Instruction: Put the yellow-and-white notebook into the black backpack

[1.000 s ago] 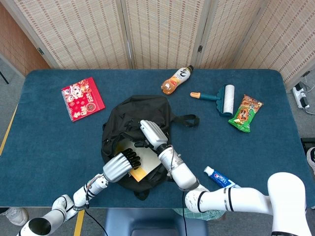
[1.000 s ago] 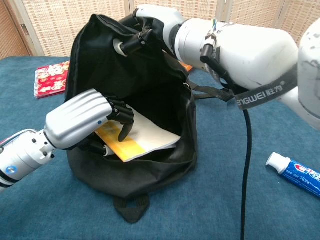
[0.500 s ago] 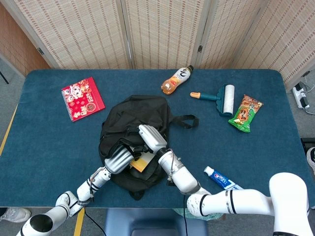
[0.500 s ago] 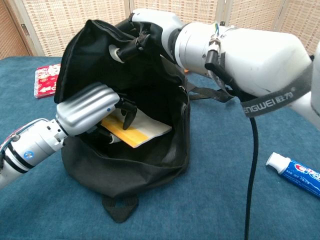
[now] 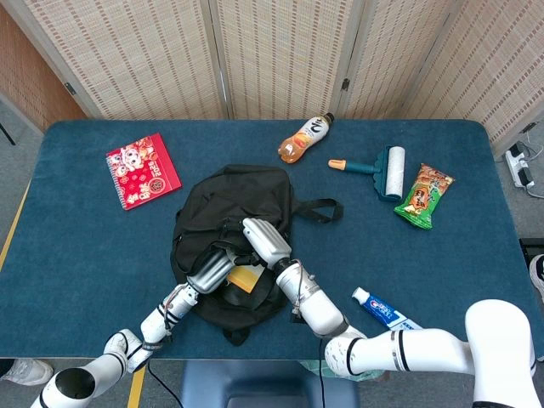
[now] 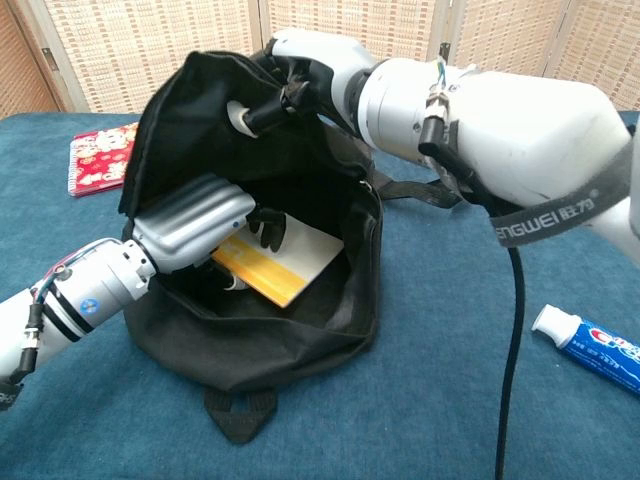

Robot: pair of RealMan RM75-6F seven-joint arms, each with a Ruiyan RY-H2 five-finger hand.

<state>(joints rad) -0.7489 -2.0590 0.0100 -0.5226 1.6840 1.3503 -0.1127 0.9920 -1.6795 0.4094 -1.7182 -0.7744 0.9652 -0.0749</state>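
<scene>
The black backpack (image 6: 300,330) (image 5: 234,195) lies near the table's front edge with its mouth facing me. My right hand (image 6: 300,85) (image 5: 265,240) grips the upper rim of the opening and holds it up. Inside the bag, my left hand (image 6: 200,225) (image 5: 211,270) is opening on the yellow-and-white notebook (image 6: 285,262) (image 5: 246,278), fingers against its white top face. The notebook lies tilted on the bag's inner floor, fully within the opening.
A red booklet (image 5: 142,170) lies at the back left. A drink bottle (image 5: 305,138), a lint roller (image 5: 378,170) and a green snack bag (image 5: 424,196) sit at the back right. A toothpaste tube (image 6: 590,345) lies at the front right.
My left hand has pushed the notebook deeper into the bag. My right hand keeps holding the rim up.
</scene>
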